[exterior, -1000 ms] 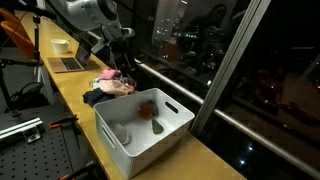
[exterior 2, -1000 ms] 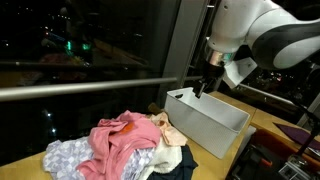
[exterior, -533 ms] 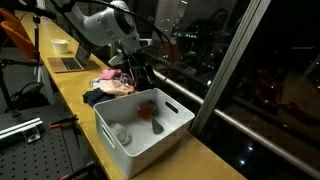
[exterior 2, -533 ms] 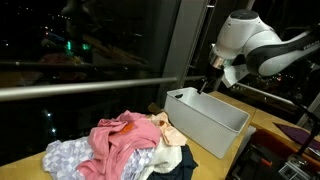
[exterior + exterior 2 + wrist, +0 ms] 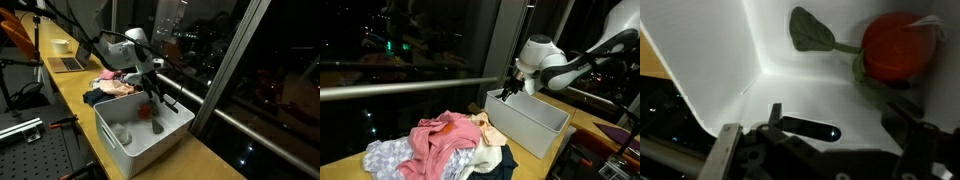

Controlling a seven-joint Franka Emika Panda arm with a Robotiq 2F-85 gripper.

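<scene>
One open tool [image 5: 152,95] now reaches down into the white bin [image 5: 125,150], jaws wide above the red flower [image 5: 898,47]; before, it is higher, beside the clothes pile [image 5: 108,89].

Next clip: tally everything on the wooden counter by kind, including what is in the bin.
White bin: 1
Red flower with green stem, in the bin: 1
Pale crumpled item, in the bin: 1
Clothes pile, garments too tangled to count: 1
Laptop: 1
Bowl: 1
Total: 6
</scene>
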